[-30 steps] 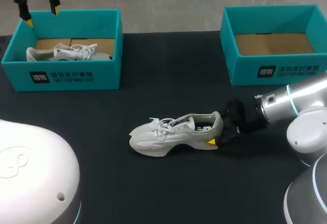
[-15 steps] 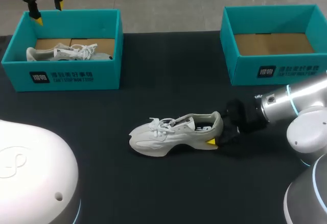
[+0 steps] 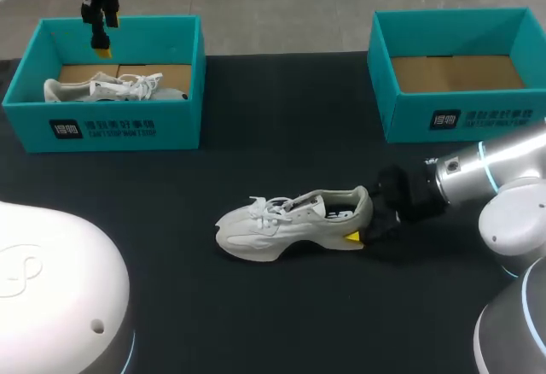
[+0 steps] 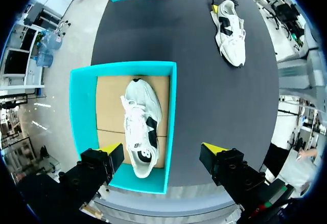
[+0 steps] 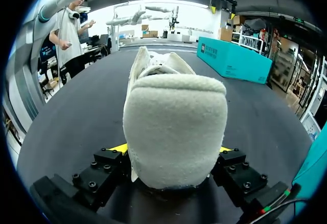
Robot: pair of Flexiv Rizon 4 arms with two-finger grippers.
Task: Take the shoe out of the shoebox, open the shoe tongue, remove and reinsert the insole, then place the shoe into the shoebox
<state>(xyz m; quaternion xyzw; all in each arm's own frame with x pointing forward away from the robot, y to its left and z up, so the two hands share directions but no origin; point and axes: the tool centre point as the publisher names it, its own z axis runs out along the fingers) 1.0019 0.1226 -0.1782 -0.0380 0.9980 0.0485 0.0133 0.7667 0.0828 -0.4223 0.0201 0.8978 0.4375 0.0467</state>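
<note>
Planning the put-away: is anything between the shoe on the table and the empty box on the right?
Nothing visible. Only bare table lies between the shoe, held at its heel by the right pincer, and the empty box. The shoe would likely need lifting over the box's near wall.

shoe (image 3: 281,229): off-white cloth, fuzzy heel
left shoebox (image 3: 171,126): matt teal card, brown floor
table (image 3: 281,118): matt black
right arm (image 3: 503,178): smooth silver

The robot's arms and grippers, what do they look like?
Both arms are smooth, rounded housings, the left arm white and the right arm silver-grey, with thin glowing blue rings. The left gripper and right gripper are black and blocky with yellow wedge tips.
</note>
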